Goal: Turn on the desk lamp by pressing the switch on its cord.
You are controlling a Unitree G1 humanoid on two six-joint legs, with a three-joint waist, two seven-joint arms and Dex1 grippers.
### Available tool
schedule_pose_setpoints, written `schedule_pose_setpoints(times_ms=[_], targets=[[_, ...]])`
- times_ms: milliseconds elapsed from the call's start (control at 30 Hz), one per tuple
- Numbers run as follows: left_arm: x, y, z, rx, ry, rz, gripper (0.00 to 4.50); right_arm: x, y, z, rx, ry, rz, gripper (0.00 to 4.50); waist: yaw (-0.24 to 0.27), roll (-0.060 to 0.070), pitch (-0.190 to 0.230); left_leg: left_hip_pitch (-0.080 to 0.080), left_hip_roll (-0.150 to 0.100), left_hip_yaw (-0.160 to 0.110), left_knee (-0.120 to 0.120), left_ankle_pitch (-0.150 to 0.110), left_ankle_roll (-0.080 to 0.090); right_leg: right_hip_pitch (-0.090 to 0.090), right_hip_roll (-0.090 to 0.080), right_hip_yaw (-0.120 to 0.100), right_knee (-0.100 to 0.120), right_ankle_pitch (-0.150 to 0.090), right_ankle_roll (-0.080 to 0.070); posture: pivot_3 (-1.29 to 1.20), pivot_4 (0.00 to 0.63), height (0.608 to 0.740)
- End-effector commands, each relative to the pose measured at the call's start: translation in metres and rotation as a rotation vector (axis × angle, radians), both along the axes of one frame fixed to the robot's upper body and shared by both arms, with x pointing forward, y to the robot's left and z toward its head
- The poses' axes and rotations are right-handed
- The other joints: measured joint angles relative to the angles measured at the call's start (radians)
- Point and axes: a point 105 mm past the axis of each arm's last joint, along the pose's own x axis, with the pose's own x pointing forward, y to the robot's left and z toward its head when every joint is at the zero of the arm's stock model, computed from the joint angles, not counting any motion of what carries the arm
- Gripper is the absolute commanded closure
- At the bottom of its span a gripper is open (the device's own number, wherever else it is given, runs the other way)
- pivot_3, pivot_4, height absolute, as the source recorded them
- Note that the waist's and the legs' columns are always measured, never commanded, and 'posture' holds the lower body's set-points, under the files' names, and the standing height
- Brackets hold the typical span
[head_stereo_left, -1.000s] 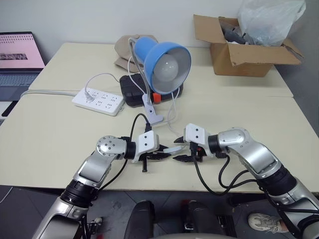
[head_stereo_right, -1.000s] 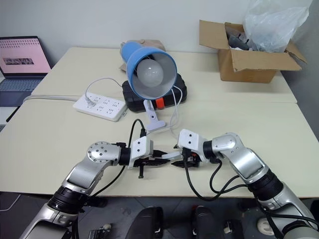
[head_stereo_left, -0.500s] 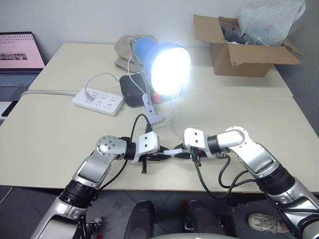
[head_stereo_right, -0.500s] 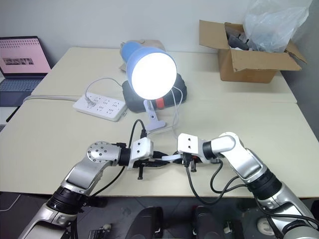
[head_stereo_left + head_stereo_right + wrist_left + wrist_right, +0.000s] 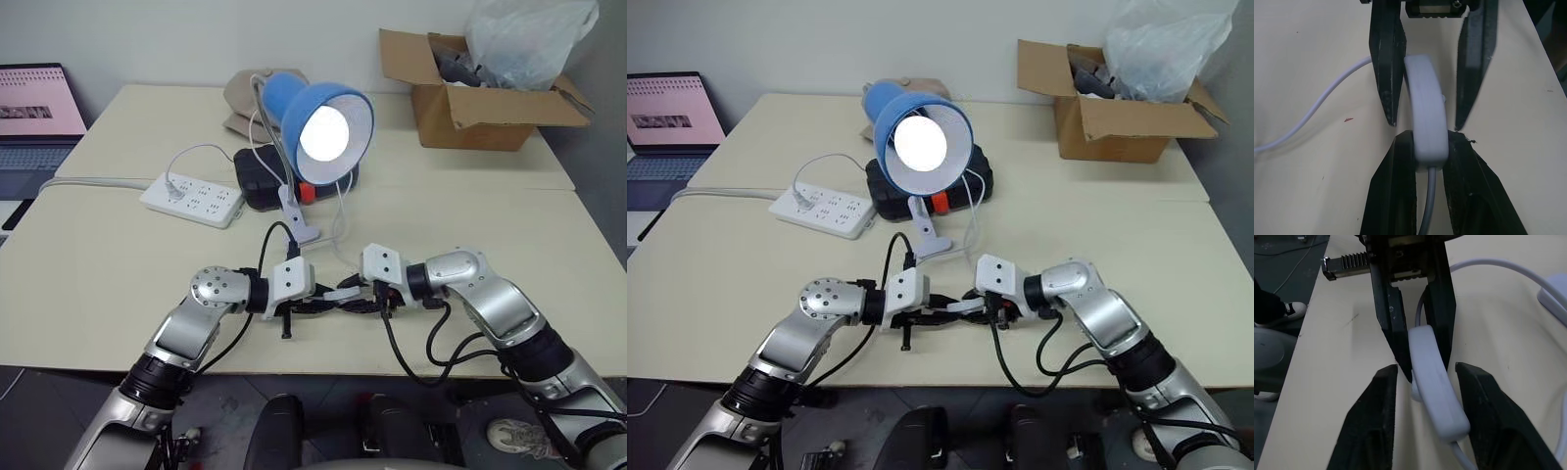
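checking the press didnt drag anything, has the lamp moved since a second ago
No. The lamp keeps its place beside the power strip; only its bulb has gone from dark to lit.

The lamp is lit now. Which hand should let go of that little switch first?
Probably the right hand: its fingers straddle the switch with gaps, while the left hand clamps its end, keeping it steady.

A white power strip is lying on the pale counter; a cardboard box and laptop are sitting behind.
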Motion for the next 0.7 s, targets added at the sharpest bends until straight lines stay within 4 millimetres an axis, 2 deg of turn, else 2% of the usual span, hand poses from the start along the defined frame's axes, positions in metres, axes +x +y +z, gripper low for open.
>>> schedule_pose_setpoints(times_ms=[33, 200, 300, 700], targets=[[0.001, -0.003, 0.012, -0.007, -0.067, -0.021, 4.10, -0.001, 0.002, 0.023, 0.070, -0.050, 0.010, 1.53, 0.000, 0.000, 0.000, 0.000, 0.000, 0.000, 0.000, 0.000, 0.000, 0.000, 0.000, 0.000, 0.000, 0.000, 0.000, 0.00, 0.150, 0.740], [0.003, -0.001, 0.007, 0.028, -0.095, -0.029, 4.10, -0.003, -0.002, 0.031, 0.076, -0.063, 0.007, 0.47, 0.000, 0.000, 0.000, 0.000, 0.000, 0.000, 0.000, 0.000, 0.000, 0.000, 0.000, 0.000, 0.000, 0.000, 0.000, 0.00, 0.150, 0.740], [0.006, -0.003, 0.009, 0.012, -0.087, -0.029, 4.10, -0.003, -0.012, 0.037, 0.071, -0.090, -0.028, 0.00, 0.000, 0.000, 0.000, 0.000, 0.000, 0.000, 0.000, 0.000, 0.000, 0.000, 0.000, 0.000, 0.000, 0.000, 0.000, 0.00, 0.150, 0.740], [0.007, -0.003, 0.011, 0.000, -0.082, -0.037, 4.10, -0.006, -0.013, 0.014, 0.004, -0.053, -0.068, 0.00, 0.000, 0.000, 0.000, 0.000, 0.000, 0.000, 0.000, 0.000, 0.000, 0.000, 0.000, 0.000, 0.000, 0.000, 0.000, 0.00, 0.150, 0.740]])
